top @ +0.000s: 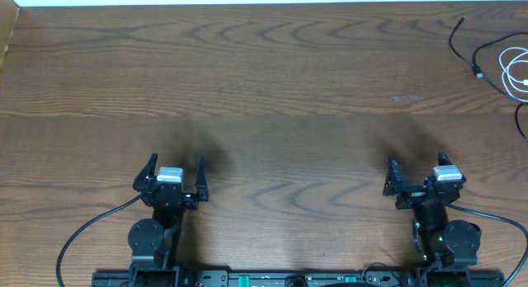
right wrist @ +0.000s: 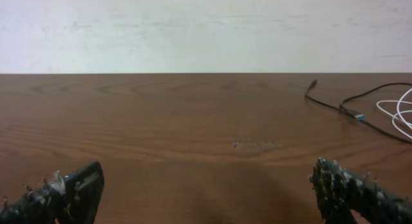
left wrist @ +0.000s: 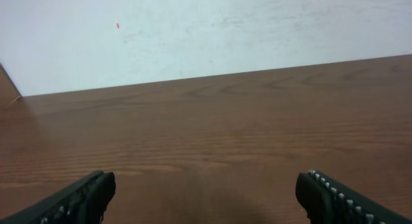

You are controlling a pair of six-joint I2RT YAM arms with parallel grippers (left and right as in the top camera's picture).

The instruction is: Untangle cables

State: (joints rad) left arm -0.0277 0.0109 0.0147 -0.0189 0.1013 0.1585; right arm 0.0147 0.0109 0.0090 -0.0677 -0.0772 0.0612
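A black cable [top: 467, 49] and a white cable [top: 518, 72] lie tangled at the table's far right edge, partly cut off by the frame. Both show in the right wrist view, black [right wrist: 335, 105] and white [right wrist: 399, 113], at the far right. My left gripper [top: 174, 171] is open and empty near the front left; its fingers [left wrist: 206, 192] frame bare wood. My right gripper [top: 415, 167] is open and empty near the front right, well short of the cables; its fingers [right wrist: 206, 185] are spread wide.
The wooden table [top: 264, 114] stretches to a white wall at the back [right wrist: 206, 24]. A faint pale scuff [top: 408, 97] marks the wood ahead of the right gripper. The arm bases and their cables sit at the front edge.
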